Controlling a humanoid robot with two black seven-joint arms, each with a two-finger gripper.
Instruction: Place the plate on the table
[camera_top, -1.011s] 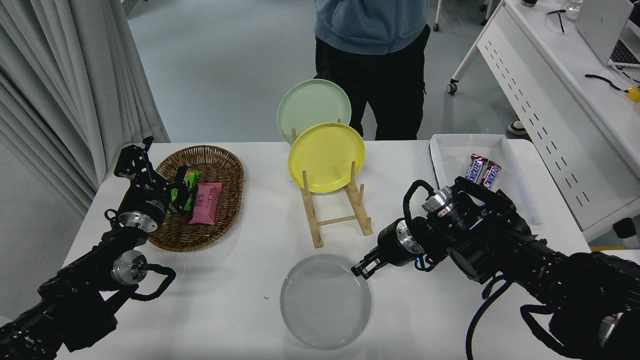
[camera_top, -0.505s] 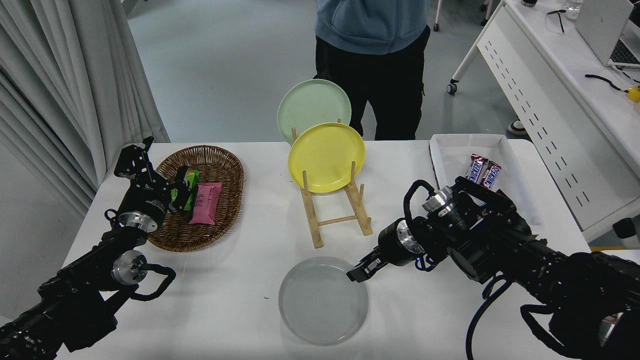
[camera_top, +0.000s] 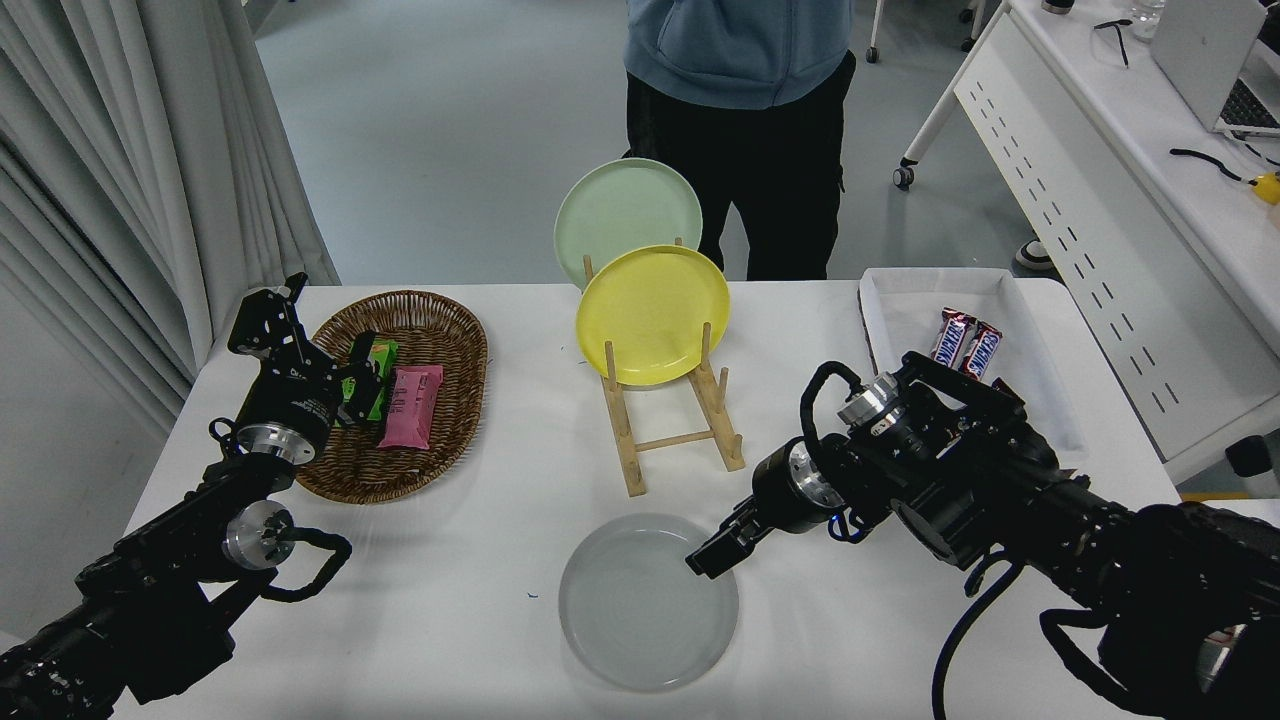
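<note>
On the large white counter (camera_top: 480, 560) the round light-grey plate (camera_top: 640, 610) lies flat near the front edge, the right gripper (camera_top: 708, 556) over its rim, jaws apparently narrow, perhaps to let go.

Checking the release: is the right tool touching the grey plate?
Cannot tell. In the head view the right tool overlaps the grey plate's upper right rim, but from above neither contact nor a gap shows.
</note>
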